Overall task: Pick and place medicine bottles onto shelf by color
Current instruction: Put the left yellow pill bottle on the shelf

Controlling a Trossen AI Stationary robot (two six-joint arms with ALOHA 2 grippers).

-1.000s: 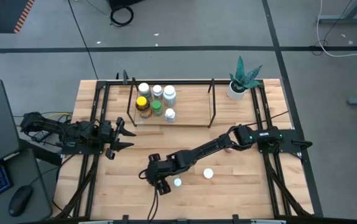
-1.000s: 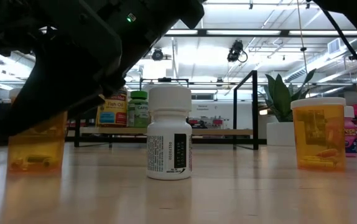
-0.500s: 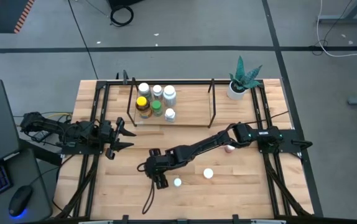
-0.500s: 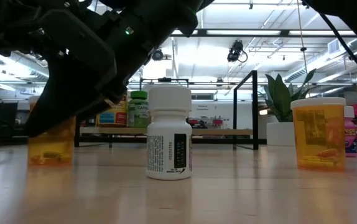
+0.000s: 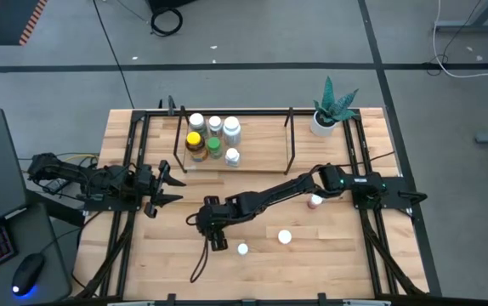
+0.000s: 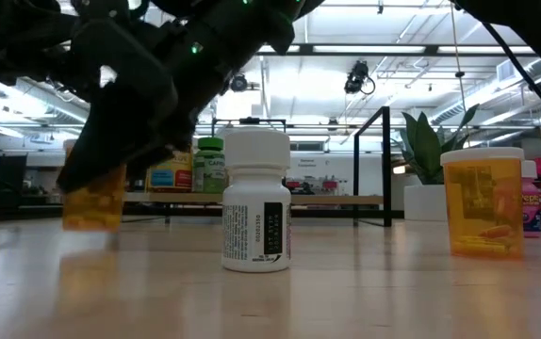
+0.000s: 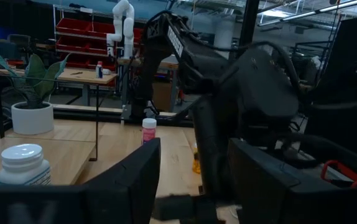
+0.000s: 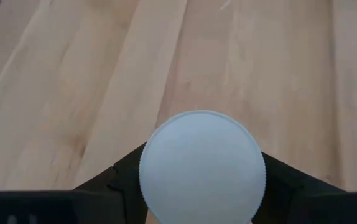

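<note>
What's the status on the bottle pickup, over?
Right gripper shut on white-capped amber bottle, lifted off table. Left gripper open, idle at table's left. Shelf holds six bottles; path looks clear.

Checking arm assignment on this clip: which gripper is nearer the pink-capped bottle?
Right. The right gripper is out at mid-table, shut on an orange bottle. The left gripper waits near the left edge, farther from the pink-capped bottle.

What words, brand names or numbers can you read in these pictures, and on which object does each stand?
"Fish Oil": label of a bottle on the shelf, low view.
White bottle: side print too small to read.
Green-capped bottle: label blurred.
Orange bottle: label unreadable.
Nothing else reads.
</note>
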